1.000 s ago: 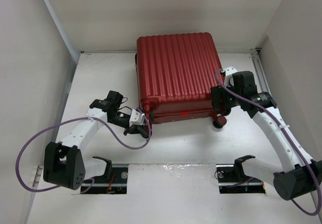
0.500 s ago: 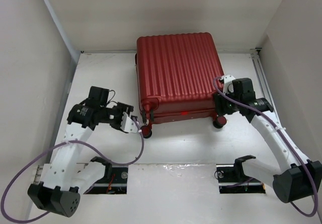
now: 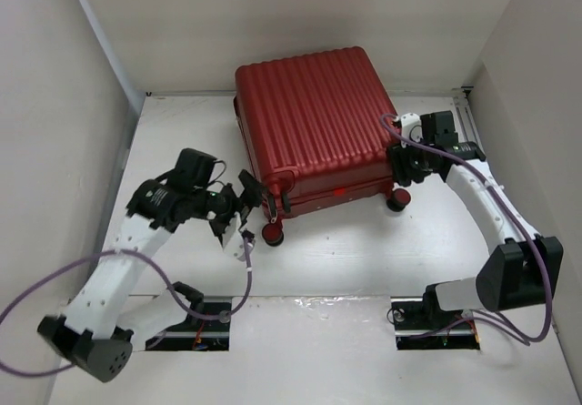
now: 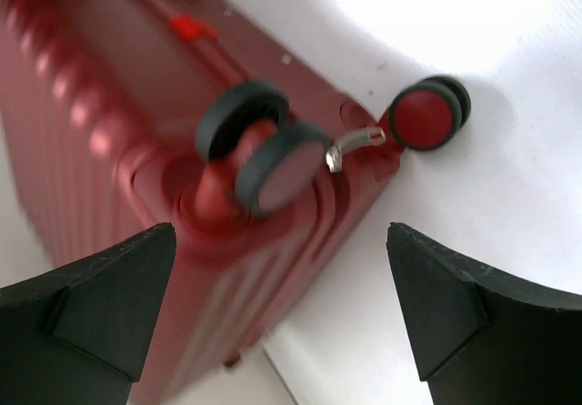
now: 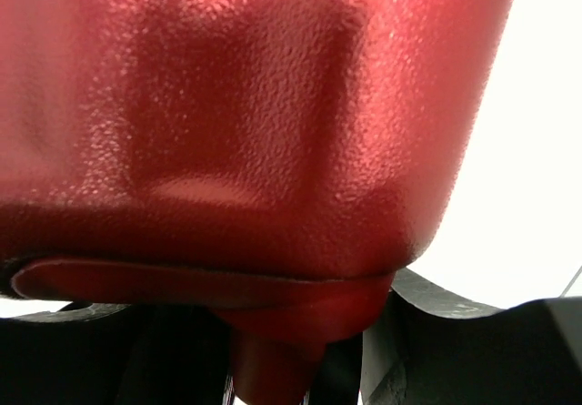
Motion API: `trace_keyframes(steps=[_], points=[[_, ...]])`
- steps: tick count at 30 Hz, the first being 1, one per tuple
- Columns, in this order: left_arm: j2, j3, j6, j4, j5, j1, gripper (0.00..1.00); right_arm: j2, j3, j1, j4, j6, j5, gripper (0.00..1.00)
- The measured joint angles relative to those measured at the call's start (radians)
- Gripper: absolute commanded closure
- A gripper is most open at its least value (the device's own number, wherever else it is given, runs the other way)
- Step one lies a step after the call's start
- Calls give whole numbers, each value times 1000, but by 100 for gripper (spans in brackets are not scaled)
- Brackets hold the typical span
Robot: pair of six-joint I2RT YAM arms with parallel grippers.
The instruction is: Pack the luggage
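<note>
The luggage (image 3: 314, 118), a closed dark-red ribbed suitcase, lies flat at the back middle of the table, turned slightly askew. My left gripper (image 3: 234, 207) hangs open just left of its front-left wheel (image 3: 272, 233), touching nothing. In the left wrist view the wide-apart gripper (image 4: 280, 234) faces the luggage's corner (image 4: 109, 150), its double wheel (image 4: 273, 164) and a silver zipper pull (image 4: 356, 143). My right gripper (image 3: 401, 164) sits at the front-right corner, above the other wheel (image 3: 397, 202). In the right wrist view the gripper (image 5: 273, 359) is shut on a red projecting part under the shell (image 5: 255, 105).
White walls (image 3: 82, 105) box in the table on the left, back and right. A metal rail (image 3: 468, 118) runs along the right wall behind my right arm. Purple cables (image 3: 245, 268) loop off both arms. The arm bases (image 3: 195, 318) sit at the near edge.
My left gripper has opened and risen off the front-left corner. The right gripper has shut on the front-right corner. The luggage has turned, its back end swinging left.
</note>
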Motion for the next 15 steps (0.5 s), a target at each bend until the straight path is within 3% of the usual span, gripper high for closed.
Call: trace_keyframes(steps=[8,15], points=[[282,150,21,80,-100,-223,0,64,56,-2,6,-57,-3,50],[446,291,24,-8,-244,-273,4,84,74,-7,10,-83,-8,47]])
